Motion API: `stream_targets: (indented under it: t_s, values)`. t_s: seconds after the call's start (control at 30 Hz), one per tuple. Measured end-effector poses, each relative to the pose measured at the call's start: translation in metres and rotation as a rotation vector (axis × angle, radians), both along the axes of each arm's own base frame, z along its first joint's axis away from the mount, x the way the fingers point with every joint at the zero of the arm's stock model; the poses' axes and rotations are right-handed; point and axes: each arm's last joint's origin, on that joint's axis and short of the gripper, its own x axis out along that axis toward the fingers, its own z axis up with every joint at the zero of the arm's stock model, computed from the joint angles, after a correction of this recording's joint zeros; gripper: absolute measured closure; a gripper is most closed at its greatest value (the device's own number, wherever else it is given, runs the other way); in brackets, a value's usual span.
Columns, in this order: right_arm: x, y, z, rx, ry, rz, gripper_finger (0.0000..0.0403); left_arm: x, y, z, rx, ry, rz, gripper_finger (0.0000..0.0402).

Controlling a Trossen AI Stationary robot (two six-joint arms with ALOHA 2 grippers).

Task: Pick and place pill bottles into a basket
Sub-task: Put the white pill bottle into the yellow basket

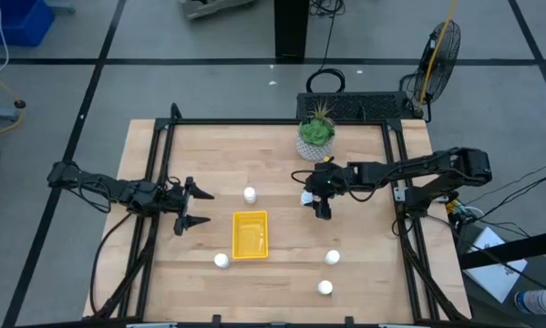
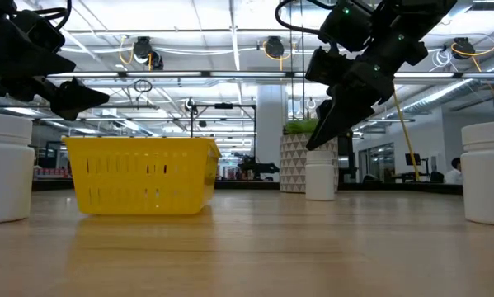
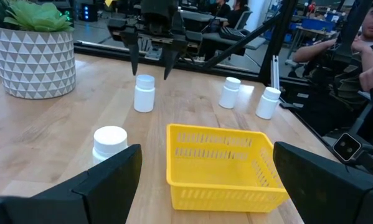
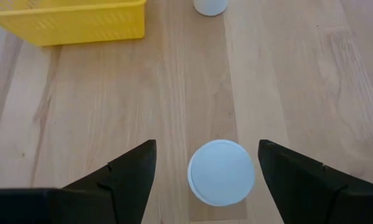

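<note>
Left gripper [image 1: 196,209]: parked out on the left of the tabletop [image 1: 364,273], fingers spread wide, nothing between them, aimed toward the basket.

Near-left bottle [image 1: 221,261]: upright, just off the basket's front-left corner, untouched.

Basket [image 1: 250,234]: the yellow one sits mid-tabletop, and nothing shows inside it in the left wrist view!

Back bottle [image 1: 249,194]: upright, just behind the basket.

Right gripper [image 1: 318,202]: here's the action, hovering above the tabletop right of the basket, fingers wide apart and pointing down at a slant, holding nothing.

Target bottle [image 4: 221,172]: upright under the right gripper; the wrist view looks straight down on its round cap, sitting in the gap between the two fingers [image 4: 121,171], touching neither.

Key relation: bottle's long axis is vertical, with the gripper tilted well off it, so a slanted approach should straddle it. The right arm is far nearer.

Right-hand bottles: one [image 1: 332,258] and another [image 1: 324,288], upright, well right of the basket, waiting.

Plant pot [image 1: 314,144]: behind the right gripper, clear of it.
</note>
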Motion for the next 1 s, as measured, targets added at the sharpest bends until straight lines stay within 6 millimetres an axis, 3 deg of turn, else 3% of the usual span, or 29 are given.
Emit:
stream_targets:
  t_s: [1.0]
  values:
    - [-0.003,-0.006,-0.023,-0.006,0.031,-0.01,0.0136,0.0,0.0,0.0,-0.002,0.0,-0.005,0.0036]
